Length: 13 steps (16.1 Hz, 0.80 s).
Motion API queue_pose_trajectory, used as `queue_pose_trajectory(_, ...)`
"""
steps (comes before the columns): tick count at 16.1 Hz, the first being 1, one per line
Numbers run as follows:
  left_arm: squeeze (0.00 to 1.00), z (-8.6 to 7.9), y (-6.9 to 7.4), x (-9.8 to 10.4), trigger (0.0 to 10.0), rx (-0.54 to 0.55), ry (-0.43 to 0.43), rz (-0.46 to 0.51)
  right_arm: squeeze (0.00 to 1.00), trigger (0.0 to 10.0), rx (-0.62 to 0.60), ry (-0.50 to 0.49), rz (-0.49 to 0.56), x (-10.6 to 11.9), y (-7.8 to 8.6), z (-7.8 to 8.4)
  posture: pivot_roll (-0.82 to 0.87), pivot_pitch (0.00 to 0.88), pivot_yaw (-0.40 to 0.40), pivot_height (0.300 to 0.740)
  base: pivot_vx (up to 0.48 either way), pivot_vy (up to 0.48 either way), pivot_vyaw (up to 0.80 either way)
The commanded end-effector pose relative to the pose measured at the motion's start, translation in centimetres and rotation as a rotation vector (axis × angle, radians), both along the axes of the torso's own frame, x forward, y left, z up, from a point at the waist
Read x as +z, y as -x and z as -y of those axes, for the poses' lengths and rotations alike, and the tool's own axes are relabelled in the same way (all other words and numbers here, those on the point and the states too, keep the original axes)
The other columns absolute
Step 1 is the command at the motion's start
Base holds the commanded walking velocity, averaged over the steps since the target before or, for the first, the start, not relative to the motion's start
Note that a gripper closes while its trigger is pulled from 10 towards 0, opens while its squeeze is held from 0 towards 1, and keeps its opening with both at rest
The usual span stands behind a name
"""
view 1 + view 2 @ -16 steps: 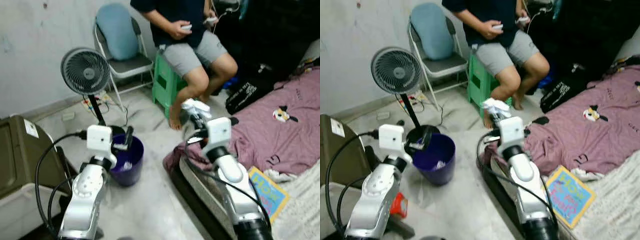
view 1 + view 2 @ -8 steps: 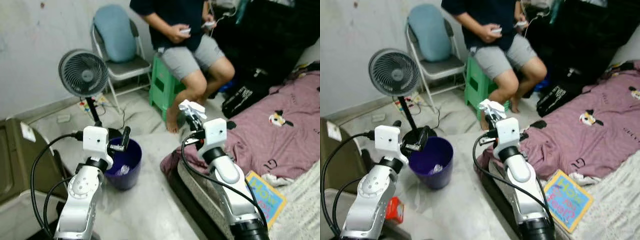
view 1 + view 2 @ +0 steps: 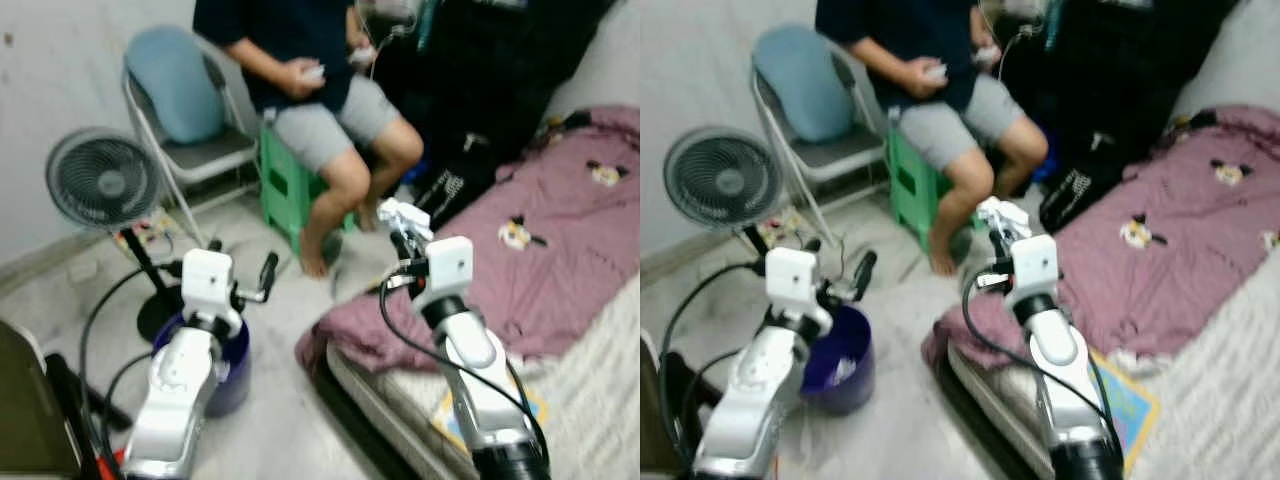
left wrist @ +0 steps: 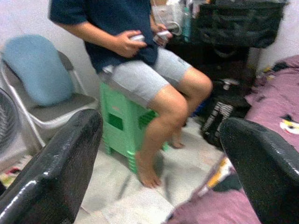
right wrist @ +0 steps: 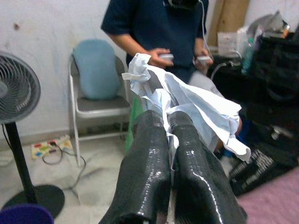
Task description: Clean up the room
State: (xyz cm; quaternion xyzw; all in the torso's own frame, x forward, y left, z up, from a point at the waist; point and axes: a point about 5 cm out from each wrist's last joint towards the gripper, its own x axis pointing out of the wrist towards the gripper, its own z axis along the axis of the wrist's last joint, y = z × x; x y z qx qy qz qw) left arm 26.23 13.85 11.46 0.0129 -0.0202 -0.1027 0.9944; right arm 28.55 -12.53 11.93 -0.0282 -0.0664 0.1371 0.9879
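The right gripper (image 5: 170, 140) pinches a crumpled white paper (image 5: 187, 105), held up over the bed's near edge. The left gripper (image 4: 159, 158) is wide open and empty. Carry the paper left, right above the purple bin (image 3: 840, 362), then let go.

White crumpled paper (image 5: 187, 100), purple bin (image 3: 840, 362), green stool (image 3: 285, 190), mauve cartoon-print bedspread (image 3: 560, 240), pale blue cushion (image 4: 37, 70).

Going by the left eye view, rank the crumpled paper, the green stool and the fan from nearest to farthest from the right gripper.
1. Crumpled paper, pinched in the right gripper.
2. Green stool, ahead toward the robot's left, under the seated person.
3. Fan, far across on the robot's left.
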Motion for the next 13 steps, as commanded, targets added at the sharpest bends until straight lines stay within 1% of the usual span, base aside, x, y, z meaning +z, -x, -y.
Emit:
queue_pose_trajectory(1, 0.00, -1.23, -0.08, 0.07, 10.0, 0.058, -0.030, 0.000, 0.00, 10.0, 0.045, -0.013, 0.030, 0.76, -0.15, -1.31, 0.03, 0.000, 0.021, 0.740, 0.000, 0.000, 0.00)
queue_pose_trajectory(2, 0.00, -1.31, -0.19, -0.07, 10.0, 0.072, -0.046, -0.010, 0.00, 10.0, 0.027, -0.020, 0.028, 0.68, -0.18, -1.15, 0.03, 0.000, 0.021, 0.740, 0.000, 0.000, 0.00)
queue_pose_trajectory(4, 0.00, -1.39, -0.24, -0.17, 10.0, 0.078, -0.032, -0.017, 0.00, 10.0, 0.005, -0.003, 0.024, 0.58, -0.33, -0.93, 0.03, 0.000, 0.021, 0.740, 0.000, 0.000, 0.00)
queue_pose_trajectory(6, 0.00, -1.40, -0.24, -0.16, 10.0, 0.077, -0.034, -0.016, 0.00, 10.0, 0.010, 0.008, 0.029, 0.62, -0.34, -0.99, 0.03, 0.000, 0.021, 0.740, 0.000, 0.000, 0.00)
queue_pose_trajectory(7, 0.00, -1.39, -0.24, -0.15, 10.0, 0.080, -0.038, -0.016, 0.00, 10.0, 0.014, 0.035, 0.036, 0.65, -0.31, -1.07, 0.03, 0.000, 0.021, 0.740, 0.000, 0.000, 0.80)
queue_pose_trajectory(13, 0.00, -1.26, -0.26, -0.16, 10.0, 0.076, -0.051, -0.015, 0.00, 10.0, 0.028, 0.028, 0.031, 0.57, -0.32, -1.32, 0.03, 0.000, 0.021, 0.740, 0.000, 0.000, 0.80)
